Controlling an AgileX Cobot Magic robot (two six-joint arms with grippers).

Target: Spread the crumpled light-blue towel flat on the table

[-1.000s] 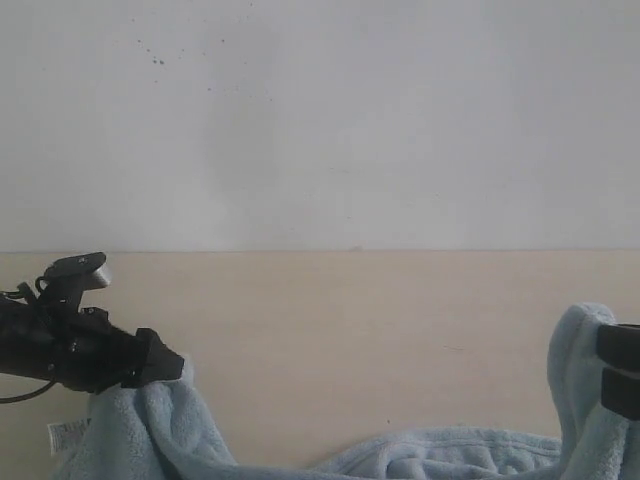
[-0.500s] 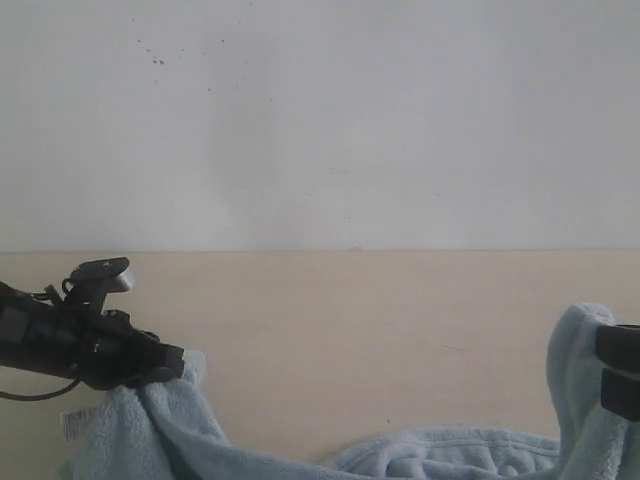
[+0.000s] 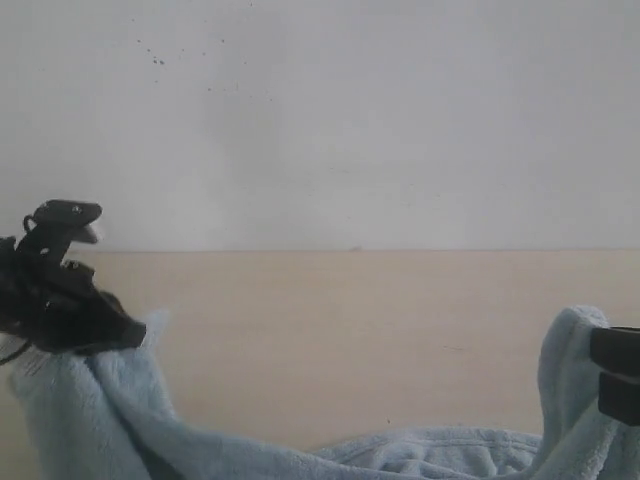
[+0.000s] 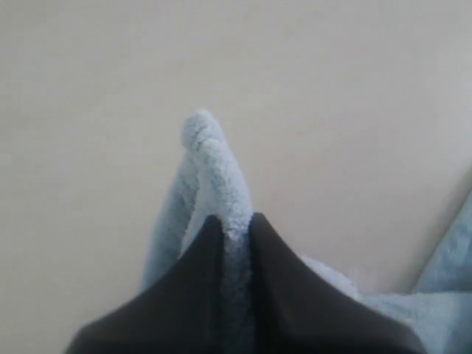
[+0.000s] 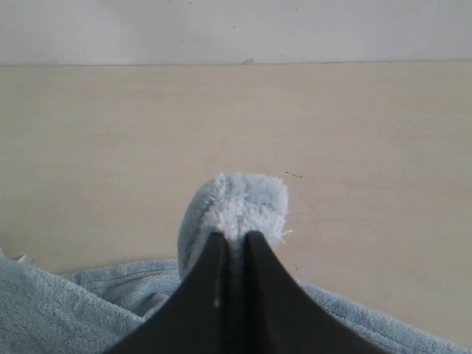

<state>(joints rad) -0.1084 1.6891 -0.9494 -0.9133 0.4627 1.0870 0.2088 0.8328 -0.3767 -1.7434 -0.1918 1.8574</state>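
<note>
The light-blue towel (image 3: 300, 455) sags along the front of the table (image 3: 350, 330), held up at both ends. At the left, my left gripper (image 3: 128, 335) is shut on one corner and holds it off the table. In the left wrist view the towel (image 4: 214, 169) pokes out between the black fingers of the left gripper (image 4: 234, 225). At the right edge my right gripper (image 3: 600, 370) is shut on the other raised end. The right wrist view shows the towel's fluffy edge (image 5: 243, 199) pinched in the right gripper (image 5: 234, 237).
A white wall (image 3: 350, 120) rises behind the table's far edge. Bare tabletop stretches between the two arms and beyond the towel.
My left gripper has shut on the towel's left corner and lifted it up and to the left. The right gripper keeps its grip, nearly still.
</note>
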